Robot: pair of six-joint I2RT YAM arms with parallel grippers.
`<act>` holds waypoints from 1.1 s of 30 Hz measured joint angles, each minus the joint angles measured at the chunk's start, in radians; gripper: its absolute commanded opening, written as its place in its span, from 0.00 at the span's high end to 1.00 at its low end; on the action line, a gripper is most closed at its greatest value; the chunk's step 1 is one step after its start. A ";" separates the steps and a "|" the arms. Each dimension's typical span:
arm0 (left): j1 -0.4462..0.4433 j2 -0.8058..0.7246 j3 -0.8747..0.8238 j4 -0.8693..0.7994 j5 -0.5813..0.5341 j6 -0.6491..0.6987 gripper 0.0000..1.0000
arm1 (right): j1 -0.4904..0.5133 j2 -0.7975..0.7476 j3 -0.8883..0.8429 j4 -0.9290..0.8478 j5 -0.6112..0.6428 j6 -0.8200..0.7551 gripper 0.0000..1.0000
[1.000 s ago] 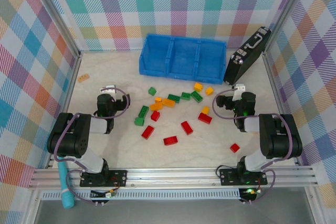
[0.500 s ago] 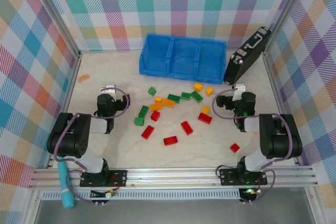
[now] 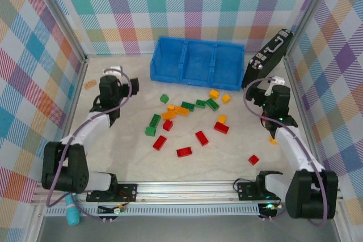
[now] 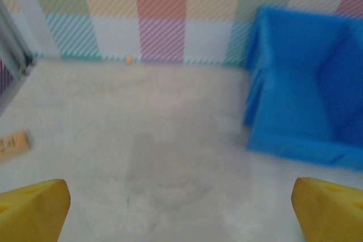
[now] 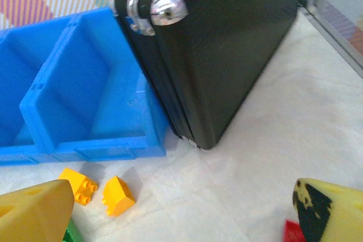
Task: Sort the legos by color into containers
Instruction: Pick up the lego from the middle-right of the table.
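Observation:
The legos lie loose mid-table: green ones (image 3: 154,120), red ones (image 3: 202,138) and yellow-orange ones (image 3: 181,110), with one red brick (image 3: 253,159) apart at the right. The containers are three compartments of a blue tray (image 3: 195,77) at the back; their inside looks bare. My left gripper (image 3: 115,79) is open over bare table left of the tray (image 4: 306,100), nothing between its yellow fingertips (image 4: 31,211). My right gripper (image 3: 272,90) is open in front of the tray's right end (image 5: 85,140). Two yellow bricks (image 5: 118,195) lie ahead of its left finger (image 5: 34,213).
A black case (image 3: 266,58) with a handle leans at the tray's right end, close ahead of my right gripper (image 5: 181,213). A small orange piece (image 3: 89,85) lies by the left wall. Checked walls and metal rails enclose the table.
Both arms have unfolded and reached toward the back: the left gripper to the tray's left end, the right one toward the black case. Both stay open. The legos have not moved.

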 measured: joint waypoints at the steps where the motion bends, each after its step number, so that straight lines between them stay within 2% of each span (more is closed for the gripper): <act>1: -0.010 -0.013 0.052 -0.050 0.001 -0.003 0.00 | -0.003 -0.010 0.017 -0.060 0.011 0.022 0.00; 5: -0.054 -0.034 0.290 -0.272 0.043 -0.014 0.00 | -0.036 -0.013 0.045 -0.283 0.034 0.111 0.01; 8: -0.088 -0.046 0.429 -0.429 0.072 -0.013 0.00 | -0.098 -0.012 0.031 -0.378 0.022 0.162 0.01; 13: -0.124 -0.082 0.589 -0.639 0.111 0.022 0.00 | -0.190 0.029 0.003 -0.403 -0.044 0.201 0.05; 18: -0.127 -0.102 0.732 -0.817 0.148 0.079 0.00 | -0.219 0.179 0.004 -0.358 -0.097 0.192 0.13; 28: -0.140 -0.091 0.823 -0.975 0.203 0.122 0.00 | -0.220 0.413 0.090 -0.285 -0.111 0.153 0.14; 33: -0.140 -0.089 0.849 -0.989 0.219 0.126 0.00 | -0.220 0.495 0.137 -0.273 -0.079 0.121 0.21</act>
